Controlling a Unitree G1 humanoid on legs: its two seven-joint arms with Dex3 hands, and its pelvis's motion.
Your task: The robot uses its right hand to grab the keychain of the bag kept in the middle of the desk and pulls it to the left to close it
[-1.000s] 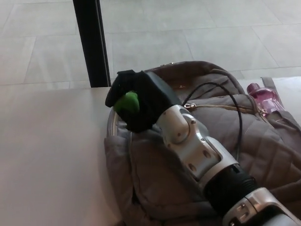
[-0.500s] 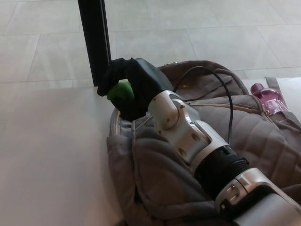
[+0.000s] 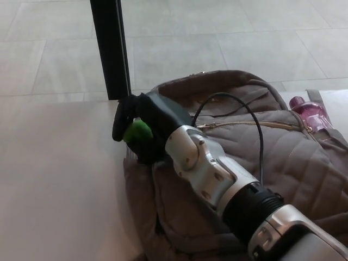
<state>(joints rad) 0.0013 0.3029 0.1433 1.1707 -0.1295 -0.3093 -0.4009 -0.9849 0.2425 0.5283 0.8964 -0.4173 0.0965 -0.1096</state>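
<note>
A grey quilted bag [image 3: 293, 163] lies on the pale tabletop [image 3: 54, 185], filling the lower right of the head view. Its rounded top panel faces the tiled floor [image 3: 228, 38] beyond the tabletop's far edge. A thin metal zipper [image 3: 244, 124] runs across the bag's upper face, from under the robot's wrist toward the bag's right side.

The right hand [image 3: 142, 126] sits at the bag's upper left corner, over the edge where the fabric meets the tabletop. Its black fingers [image 3: 120, 117] are curled tight round a bright green keychain [image 3: 136, 130], of which only a small patch shows between the thumb and the fingers. The keychain is thus at the bag's left end, clasped in the hand. The silver wrist and the black forearm section slant from that corner down across the bag's front to the picture's lower right edge.

A black cable [image 3: 255, 122] rises from the arm and loops over the bag's upper face. At the bag's right side, a pink translucent bottle [image 3: 307, 111] pokes out of a side pocket. Just behind the bag's left corner stands a black upright post [image 3: 111, 49], close to the hand; whether the two touch cannot be told.

Any lettering on the bag or the bottle is too small to read.
</note>
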